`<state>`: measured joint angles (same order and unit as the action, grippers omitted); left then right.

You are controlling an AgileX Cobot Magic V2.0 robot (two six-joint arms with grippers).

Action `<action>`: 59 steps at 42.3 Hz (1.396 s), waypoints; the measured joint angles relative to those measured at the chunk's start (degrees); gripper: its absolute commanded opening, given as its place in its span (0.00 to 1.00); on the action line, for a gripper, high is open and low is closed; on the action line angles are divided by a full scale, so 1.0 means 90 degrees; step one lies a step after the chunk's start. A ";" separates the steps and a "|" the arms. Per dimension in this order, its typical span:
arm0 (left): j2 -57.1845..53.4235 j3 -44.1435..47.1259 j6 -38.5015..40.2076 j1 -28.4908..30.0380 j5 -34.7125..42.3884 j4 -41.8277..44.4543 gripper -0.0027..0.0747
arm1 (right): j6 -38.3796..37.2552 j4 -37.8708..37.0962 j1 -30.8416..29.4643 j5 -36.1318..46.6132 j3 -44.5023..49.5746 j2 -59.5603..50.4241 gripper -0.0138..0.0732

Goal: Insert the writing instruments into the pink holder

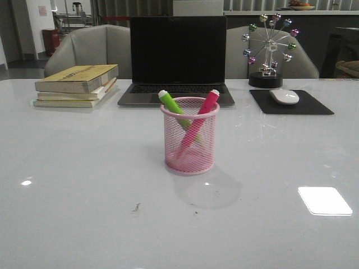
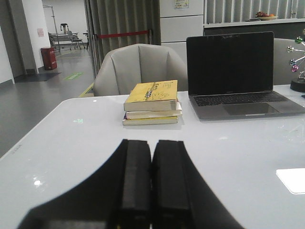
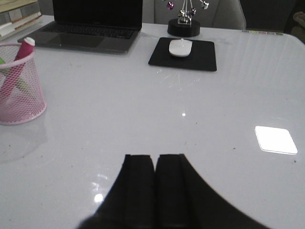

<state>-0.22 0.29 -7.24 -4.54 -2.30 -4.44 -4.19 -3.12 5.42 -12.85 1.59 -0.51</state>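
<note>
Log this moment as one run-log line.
green marker: in holder | pink marker: in holder | left end effector: shut, empty | right end effector: shut, empty

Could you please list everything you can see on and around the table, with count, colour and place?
pink holder: one, pink wire mesh, upright at the table's centre.
green marker: one, lime green with white tip, inside the holder, leaning left.
pink marker: one, magenta with white tip, inside the holder, leaning right.
laptop: one, dark, open, behind the holder.
books: a stack, yellowish, back left.
mouse: one, white, on the mouse pad.
mouse pad: one, black, back right.
ferris-wheel ornament: one, coloured balls, behind the pad.
chairs: two, grey, behind the table.
table: one, white, glossy.
left gripper: black, shut, empty.
right gripper: black, shut, empty.
</note>
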 measured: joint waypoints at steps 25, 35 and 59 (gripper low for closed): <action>0.0000 0.0000 0.0000 0.0000 0.0000 0.0000 0.16 | 0.0010 0.0227 -0.0279 0.0973 0.0000 -0.0015 0.24; 0.0000 0.0000 0.0000 0.0000 0.0000 -0.0005 0.16 | 0.0170 0.0346 -0.0371 0.0973 0.0000 -0.0015 0.24; 0.0000 0.0000 0.0000 0.0000 0.0000 -0.0005 0.16 | 0.0393 0.0673 -0.0371 0.1022 0.0000 -0.0015 0.24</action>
<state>-0.22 0.29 -7.24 -4.54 -2.30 -4.49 -0.66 2.94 2.09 -3.65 1.59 -0.64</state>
